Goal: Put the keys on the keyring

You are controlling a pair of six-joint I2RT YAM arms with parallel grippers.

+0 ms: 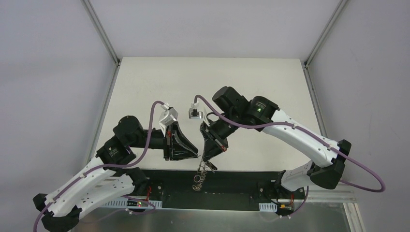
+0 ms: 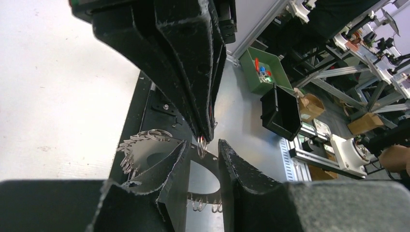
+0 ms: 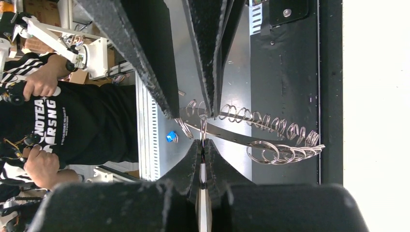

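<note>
Just above the black base strip (image 1: 251,180) at the table's near edge, the right gripper (image 1: 207,161) pinches one wire loop of the dangling keyring (image 3: 265,151); the left gripper (image 1: 195,154) stands with jaws spread beside it. Light and floppy, the ring looks best held by its rim. No key can be made out. Beyond lie the white table (image 1: 193,82) and grey walls (image 1: 48,72).

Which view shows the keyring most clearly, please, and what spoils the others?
Right wrist view: sharpest, the keyring crisp with small glints, though the table is blown out white. Left wrist view: the keyring is half hidden behind the dark, soft-focus left end effector. Top view: evenly lit, but the keyring is tiny against the dark strip.
</note>
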